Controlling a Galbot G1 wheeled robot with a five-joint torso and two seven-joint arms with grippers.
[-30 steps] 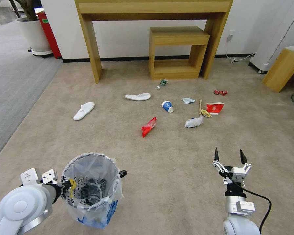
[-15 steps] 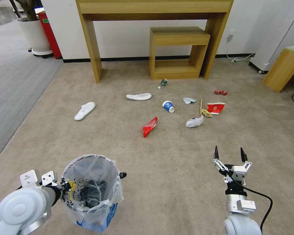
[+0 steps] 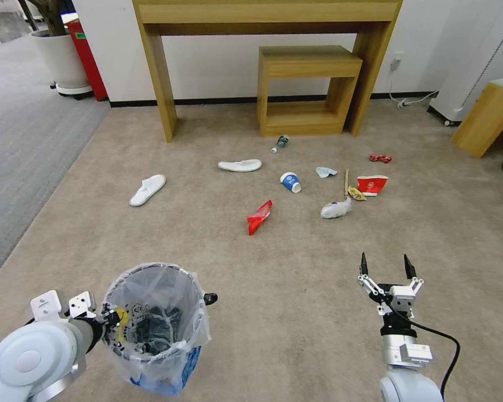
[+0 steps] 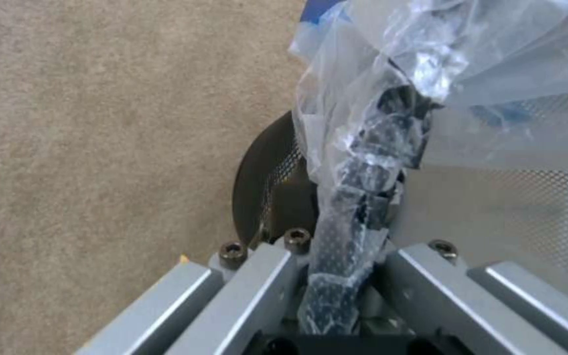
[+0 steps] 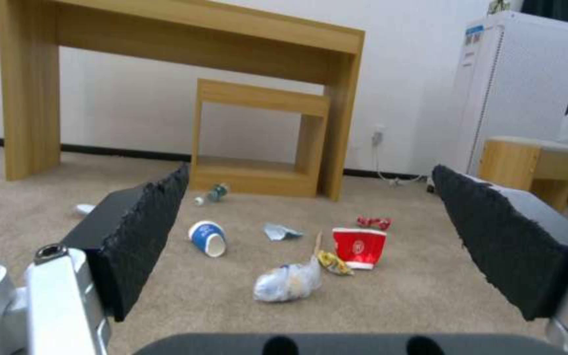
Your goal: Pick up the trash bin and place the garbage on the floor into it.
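Bin (image 3: 153, 329) near-left on carpet (image 3: 274, 312), rim pinched in closed left gripper (image 3: 113, 319). Litter scattered ahead: slippers (image 3: 147, 189), blue cup (image 3: 290, 182), red cup (image 3: 371, 184), wrapper (image 3: 259, 216). Right gripper (image 3: 384, 267) wide open, empty, above carpet.

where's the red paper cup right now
In the head view the red paper cup stands upright on the beige carpet, right of centre, beside the yellow wrapper.

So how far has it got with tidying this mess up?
Done: the left gripper is clamped on the rim of the small dark wire trash bin with its clear plastic liner. In hand: the open right gripper hangs empty. Left: every bit of litter, like the red wrapper and white slipper, lies on the beige carpet.
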